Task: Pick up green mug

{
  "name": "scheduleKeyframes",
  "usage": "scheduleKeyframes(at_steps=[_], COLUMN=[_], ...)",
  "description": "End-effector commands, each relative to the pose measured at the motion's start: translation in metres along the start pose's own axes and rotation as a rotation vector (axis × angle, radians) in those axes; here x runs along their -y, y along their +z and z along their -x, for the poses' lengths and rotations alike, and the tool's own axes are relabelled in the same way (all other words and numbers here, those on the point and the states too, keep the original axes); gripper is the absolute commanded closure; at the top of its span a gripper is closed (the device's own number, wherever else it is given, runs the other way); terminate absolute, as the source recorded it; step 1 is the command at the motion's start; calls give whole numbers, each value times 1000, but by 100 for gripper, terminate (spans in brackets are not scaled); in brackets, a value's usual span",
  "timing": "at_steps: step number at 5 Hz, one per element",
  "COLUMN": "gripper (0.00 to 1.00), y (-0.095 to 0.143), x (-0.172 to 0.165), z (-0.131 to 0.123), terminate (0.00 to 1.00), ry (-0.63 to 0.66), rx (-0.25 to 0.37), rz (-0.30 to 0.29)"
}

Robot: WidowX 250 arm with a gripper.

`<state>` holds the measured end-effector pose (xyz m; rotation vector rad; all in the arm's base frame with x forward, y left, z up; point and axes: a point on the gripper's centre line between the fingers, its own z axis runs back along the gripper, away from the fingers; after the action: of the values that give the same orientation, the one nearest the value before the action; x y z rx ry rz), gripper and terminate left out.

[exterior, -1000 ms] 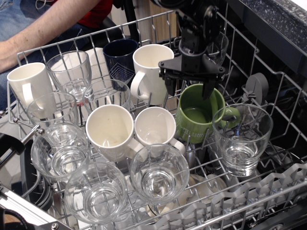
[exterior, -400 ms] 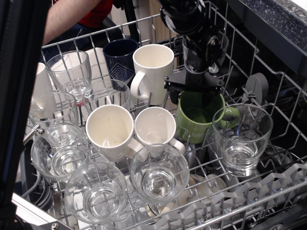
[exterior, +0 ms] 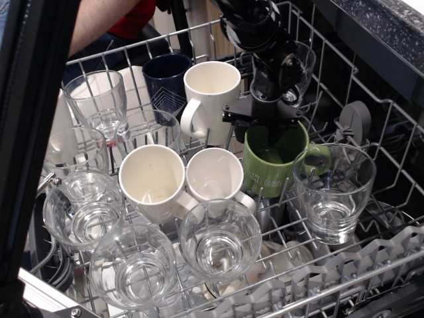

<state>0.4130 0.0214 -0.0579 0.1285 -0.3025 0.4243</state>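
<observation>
The hand (exterior: 263, 127) sits over the green mug's (exterior: 270, 169) back rim.

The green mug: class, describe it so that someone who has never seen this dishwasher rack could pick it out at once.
Start at the wire dishwasher rack full of glasses and mugs, and look right of centre, under the black gripper. There the green mug stands open side up, between a white mug and a clear glass. It is the only olive-green piece, with white lettering on its side.
</observation>
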Motion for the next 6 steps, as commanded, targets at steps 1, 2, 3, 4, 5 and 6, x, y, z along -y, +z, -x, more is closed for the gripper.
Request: scheduleKeyframes(at_steps=[1, 2, 3, 4, 5, 6], gripper=[100, 100, 100, 100, 100, 100], y=[20, 29, 50, 70, 92, 114], x=[3, 1, 1, 5, 5, 2], z=[-8, -1, 2, -12, -48, -59], terminate=[0, 0, 0, 0, 0, 0], ry=[32, 32, 44, 76, 110, 119], rx=[18, -3, -48, -100, -157, -197], rz=[35, 54, 86, 97, 131, 171])
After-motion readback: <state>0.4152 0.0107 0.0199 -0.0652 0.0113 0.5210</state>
